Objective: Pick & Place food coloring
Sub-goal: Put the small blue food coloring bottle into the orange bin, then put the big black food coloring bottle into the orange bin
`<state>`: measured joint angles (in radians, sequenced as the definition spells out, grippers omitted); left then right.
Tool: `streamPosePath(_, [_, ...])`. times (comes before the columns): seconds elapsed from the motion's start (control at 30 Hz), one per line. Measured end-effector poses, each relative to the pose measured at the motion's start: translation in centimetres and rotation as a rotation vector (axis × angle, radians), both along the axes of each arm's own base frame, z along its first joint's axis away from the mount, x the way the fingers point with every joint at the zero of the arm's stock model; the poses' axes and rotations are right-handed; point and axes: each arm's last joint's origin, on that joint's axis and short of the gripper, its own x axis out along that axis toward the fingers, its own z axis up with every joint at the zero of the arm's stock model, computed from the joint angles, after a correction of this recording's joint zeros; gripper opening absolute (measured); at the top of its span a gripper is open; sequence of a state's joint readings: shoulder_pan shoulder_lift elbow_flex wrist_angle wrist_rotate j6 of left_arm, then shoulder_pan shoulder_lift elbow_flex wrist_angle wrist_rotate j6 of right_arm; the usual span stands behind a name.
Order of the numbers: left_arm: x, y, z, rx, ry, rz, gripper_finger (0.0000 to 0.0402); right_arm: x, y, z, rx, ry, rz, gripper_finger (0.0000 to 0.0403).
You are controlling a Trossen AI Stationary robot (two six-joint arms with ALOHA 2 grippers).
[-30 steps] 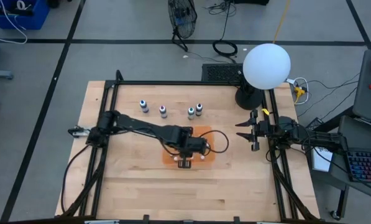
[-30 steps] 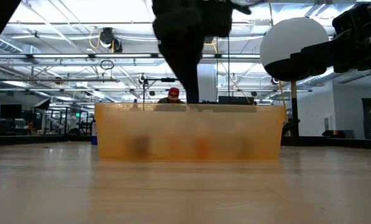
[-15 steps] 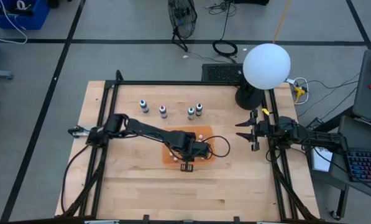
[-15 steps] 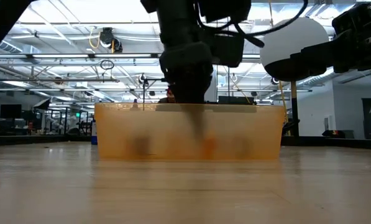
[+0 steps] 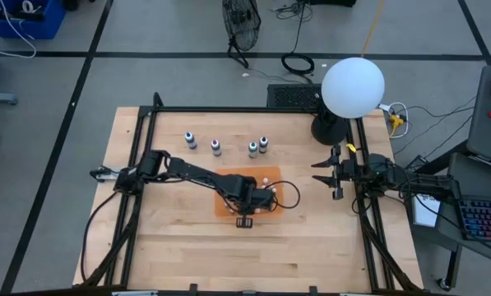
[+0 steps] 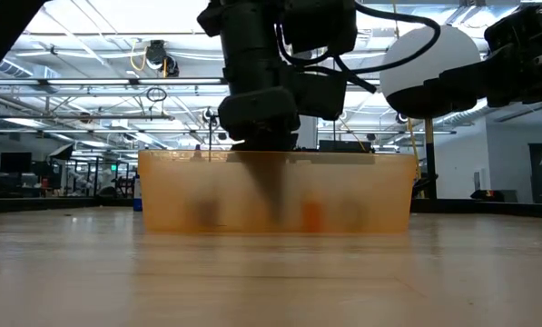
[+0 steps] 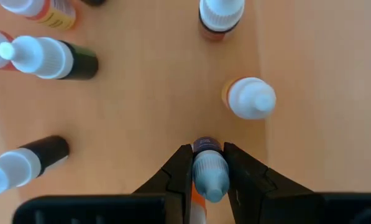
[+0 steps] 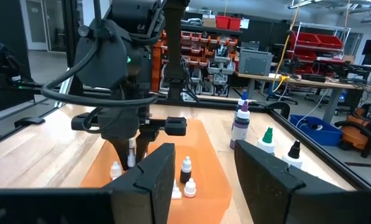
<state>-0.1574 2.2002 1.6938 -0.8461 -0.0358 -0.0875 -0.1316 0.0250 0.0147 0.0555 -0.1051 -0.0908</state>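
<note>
Right now I have the left gripper (image 7: 209, 171) down inside the orange tray (image 5: 224, 207), pinching one food coloring bottle (image 7: 208, 174) by its pale cap. Farther back, four more bottles (image 5: 215, 146) stand in a row; my right gripper (image 5: 326, 173) waits spread.

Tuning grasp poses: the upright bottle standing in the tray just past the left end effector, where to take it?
Come straight down on the upright bottle and clamp its body below the tapered cap, which would likely slip. The left end effector is shut on a second bottle.
</note>
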Motion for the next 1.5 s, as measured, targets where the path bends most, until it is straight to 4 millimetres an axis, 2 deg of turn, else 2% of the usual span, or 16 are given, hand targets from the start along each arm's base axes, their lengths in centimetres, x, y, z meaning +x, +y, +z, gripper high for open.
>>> streamPosePath(0.2, [0.3,-0.1,0.1,-0.018,-0.035,0.010,0.0075,0.0,0.0,0.0,0.000,0.000,0.000,0.0155])
streamPosePath(0.43, [0.2,-0.1,0.2,-0.036,-0.030,0.053,0.0198,0.0,0.0,0.0,0.000,0.000,0.000,0.0155])
streamPosePath(0.6, [0.0,-0.1,1.4,-0.077,-0.048,0.068,0.0253,0.0,0.0,0.0,0.000,0.000,0.000,0.0155])
streamPosePath(0.77, [-0.8,0.0,5.6,-0.085,-0.159,0.070,0.0285,0.0,0.0,0.0,0.000,0.001,0.000,0.0155])
streamPosePath(0.9, [-2.0,0.3,10.4,-0.088,-0.305,0.026,0.0300,0.0,0.0,0.0,0.000,0.001,0.000,0.0155])
streamPosePath(1.03, [-4.3,0.0,15.7,-0.054,-0.477,-0.042,0.0309,0.0,0.0,0.0,0.000,0.002,0.001,0.0155])
streamPosePath(1.13, [-6.9,-0.9,18.1,-0.038,-0.637,-0.148,0.0312,0.0,0.0,0.0,0.000,0.003,0.000,0.0155])
streamPosePath(1.2, [-8.7,-1.3,17.8,-0.058,-0.737,-0.220,0.0310,0.0,0.0,0.0,0.000,0.003,0.000,0.0155])
streamPosePath(1.27, [-11.0,-1.2,16.3,-0.076,-0.809,-0.251,0.0307,0.0,0.0,0.0,0.000,0.004,0.000,0.0155])
streamPosePath(1.5, [-19.1,2.9,9.9,-0.107,-1.056,-0.073,0.0301,0.0,0.0,0.0,0.000,0.003,0.001,0.0155])
